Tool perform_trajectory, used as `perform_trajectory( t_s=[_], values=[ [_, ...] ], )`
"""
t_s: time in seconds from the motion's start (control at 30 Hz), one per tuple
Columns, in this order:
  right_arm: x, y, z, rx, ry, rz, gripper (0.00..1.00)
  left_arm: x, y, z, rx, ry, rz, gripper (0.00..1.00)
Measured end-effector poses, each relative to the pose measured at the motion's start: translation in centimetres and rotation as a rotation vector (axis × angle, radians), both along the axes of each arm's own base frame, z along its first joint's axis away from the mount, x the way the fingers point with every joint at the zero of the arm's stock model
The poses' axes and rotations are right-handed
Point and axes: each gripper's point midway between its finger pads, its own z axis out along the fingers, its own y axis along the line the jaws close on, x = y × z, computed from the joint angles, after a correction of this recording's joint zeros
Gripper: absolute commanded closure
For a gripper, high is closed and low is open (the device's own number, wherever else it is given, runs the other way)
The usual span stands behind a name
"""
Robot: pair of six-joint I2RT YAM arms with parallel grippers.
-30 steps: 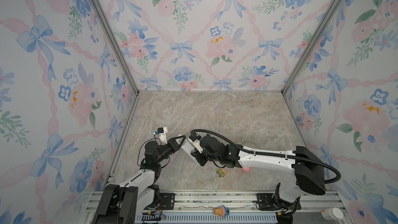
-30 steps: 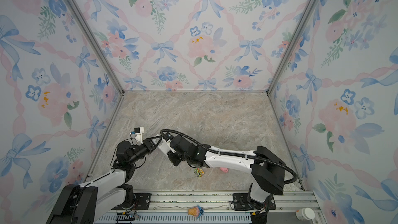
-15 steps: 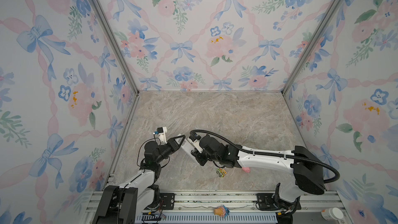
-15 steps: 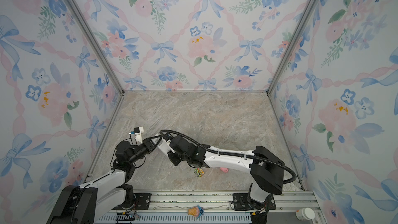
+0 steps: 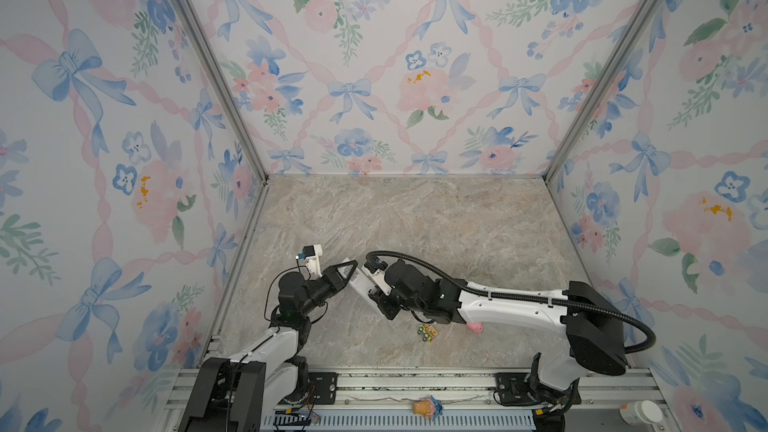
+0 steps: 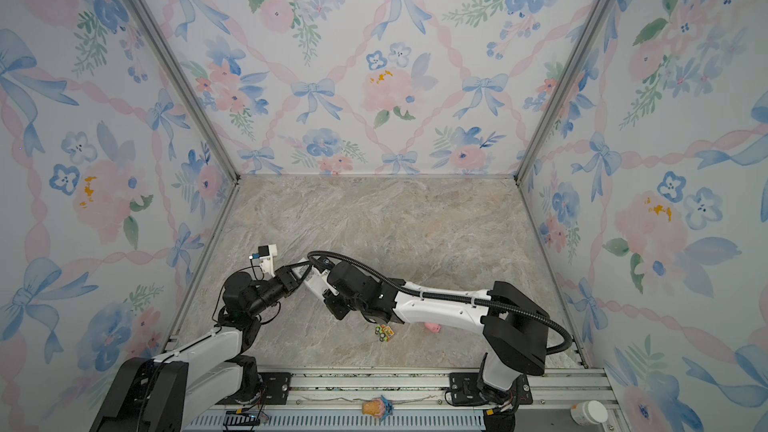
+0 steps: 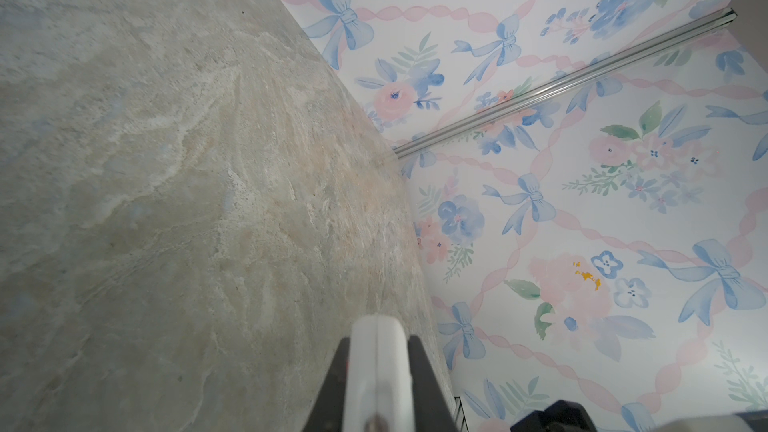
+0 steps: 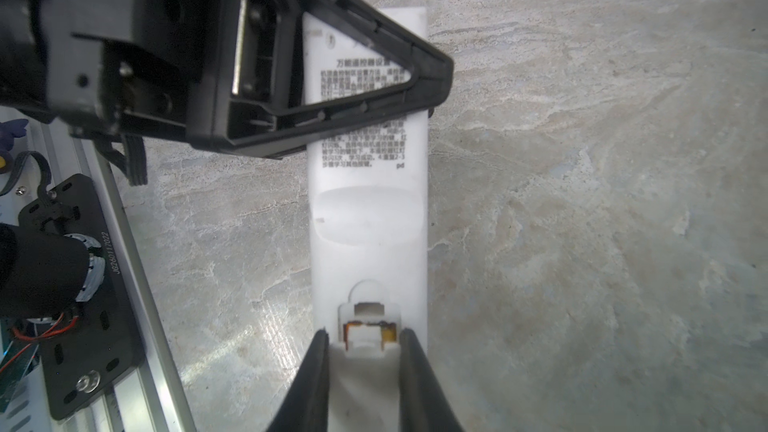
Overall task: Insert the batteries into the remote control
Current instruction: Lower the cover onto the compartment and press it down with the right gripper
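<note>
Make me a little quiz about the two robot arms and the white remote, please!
1. True or false: the remote control lies flat on the table with nothing touching it.
2. What colour peeks through the little opening in the remote's back? A blue, B orange-yellow, C green.
3. Name the two small toys lying on the table.

Key
1. False: the left gripper is shut on one end and the right gripper on the other.
2. B: a battery shows there.
3. The toy car and the pink pig.
</note>
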Motion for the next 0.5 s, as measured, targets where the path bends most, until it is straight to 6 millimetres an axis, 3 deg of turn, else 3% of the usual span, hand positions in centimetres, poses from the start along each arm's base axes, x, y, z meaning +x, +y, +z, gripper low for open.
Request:
perform_trajectory(
  t_s=[0.5],
  values=[
    [0.38,0.46,0.01,0.001,-0.023,0.005,0.87,-0.01,0.00,0.09,0.000,-0.003,0.000,1.00]
  ],
)
